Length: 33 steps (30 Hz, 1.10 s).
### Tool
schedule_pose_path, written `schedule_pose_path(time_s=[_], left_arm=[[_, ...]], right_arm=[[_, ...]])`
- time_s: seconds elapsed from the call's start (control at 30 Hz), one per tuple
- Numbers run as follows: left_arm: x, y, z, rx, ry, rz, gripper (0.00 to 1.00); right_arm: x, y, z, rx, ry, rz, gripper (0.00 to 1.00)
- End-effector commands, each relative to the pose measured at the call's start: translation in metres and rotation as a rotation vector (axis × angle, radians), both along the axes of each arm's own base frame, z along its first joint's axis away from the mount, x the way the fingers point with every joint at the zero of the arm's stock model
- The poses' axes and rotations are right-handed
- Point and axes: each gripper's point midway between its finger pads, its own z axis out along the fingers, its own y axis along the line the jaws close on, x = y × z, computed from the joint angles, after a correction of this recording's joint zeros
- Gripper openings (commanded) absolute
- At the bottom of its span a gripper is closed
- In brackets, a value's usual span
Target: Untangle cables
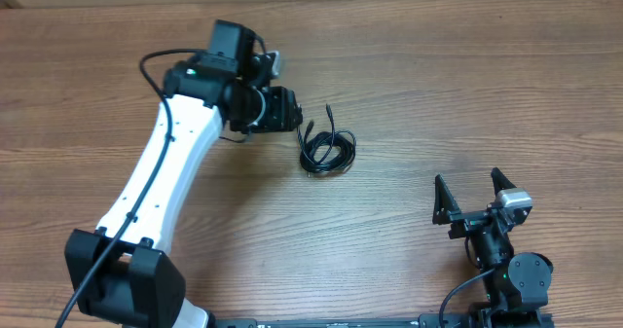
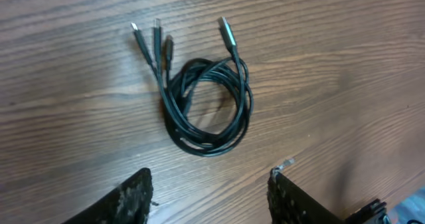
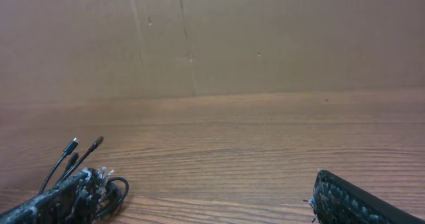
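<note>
Finds the cables (image 1: 326, 151) (image 2: 206, 108) in one looped bundle on the table (image 1: 487, 75), plug ends fanned out at one side, no cord drawn free. Judges the whole untangling left to do. Notes left gripper (image 2: 209, 194) well above the bundle, jaws apart and empty, and right gripper (image 1: 468, 180) well apart, spread wide, empty.

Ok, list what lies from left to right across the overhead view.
left arm's white link → left gripper → cables → right gripper
</note>
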Motion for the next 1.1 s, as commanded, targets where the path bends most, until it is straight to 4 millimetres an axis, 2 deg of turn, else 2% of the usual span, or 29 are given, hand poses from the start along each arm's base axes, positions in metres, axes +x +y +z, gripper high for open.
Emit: schedule_pose_path(time_s=[0.0,0.07,0.17,0.33,0.43,0.47,0.53,0.57,0.6,1.07], left_arm=[[-0.003,-0.012,-0.010,0.123,-0.015,0.039,0.47],[-0.012,-0.017,-0.023,0.191,-0.001,0.054,0.45],[-0.020,-0.014,-0.046,0.290,0.032,0.105,0.45],[-0.029,-0.012,-0.103,0.354,0.147,0.130,0.45],[-0.038,-0.018,-0.136,0.356,0.252,0.107,0.51],[-0.039,-0.021,-0.142,0.342,0.271,0.101,0.58],[-0.042,-0.024,-0.147,0.330,0.294,0.094,0.68],[-0.043,-0.025,-0.147,0.326,0.299,0.092,0.79],[-0.043,-0.025,-0.147,0.326,0.299,0.092,1.00],[-0.038,-0.027,-0.147,0.319,0.278,0.095,1.00]], right_arm=[[0.000,0.001,-0.003,-0.015,-0.002,0.005,1.00],[0.000,0.001,-0.003,-0.015,-0.002,0.006,1.00],[0.000,0.001,-0.003,-0.015,-0.002,0.006,1.00],[0.000,0.001,-0.003,-0.015,-0.002,0.006,1.00],[0.000,0.001,-0.003,-0.015,-0.002,0.005,1.00],[0.000,0.001,-0.003,-0.015,-0.002,0.006,1.00],[0.000,0.001,-0.003,-0.015,-0.002,0.006,1.00],[0.000,0.001,-0.003,-0.015,-0.003,0.006,1.00],[0.000,0.001,-0.003,-0.015,-0.002,0.006,1.00],[0.000,0.001,-0.003,-0.015,-0.002,0.006,1.00]])
